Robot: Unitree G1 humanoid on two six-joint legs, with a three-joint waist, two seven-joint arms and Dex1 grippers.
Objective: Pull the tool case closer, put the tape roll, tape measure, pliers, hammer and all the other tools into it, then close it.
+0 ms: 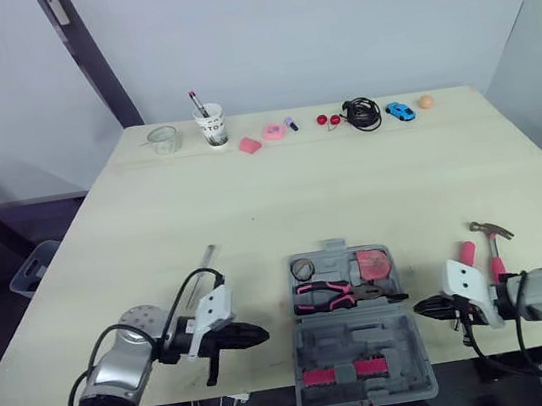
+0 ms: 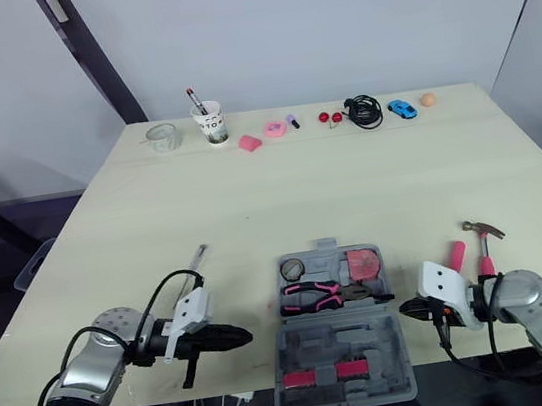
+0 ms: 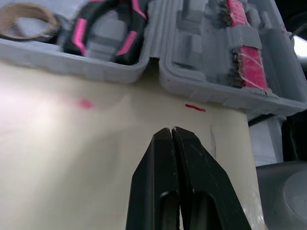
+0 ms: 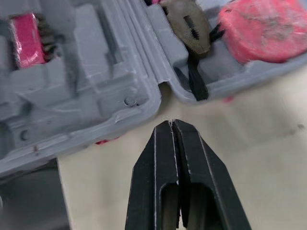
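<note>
case (image 1: 361, 337) lies open, flat, at the near edge of the table (image 1: 350, 192), centre, between the two grippers. far half holds the tape roll (image 1: 303, 266) at left, pliers (image 1: 323, 297) across the middle and the pink tape measure (image 1: 374, 264) at right. near half carries pink inserts.

hammer (image 1: 492, 243) is on the table, right of the case and apart from it. thin tool (image 1: 200, 273) lies left of the case.

left gripper (image 3: 171, 130): fingers pressed together, empty, tips just beside the case's left wall. right gripper (image 4: 171, 123): fingers together, empty, tips near the hinge on the right side.

far edge: cup (image 1: 211, 126), cable (image 1: 363, 112), toy car (image 1: 400, 111).
</note>
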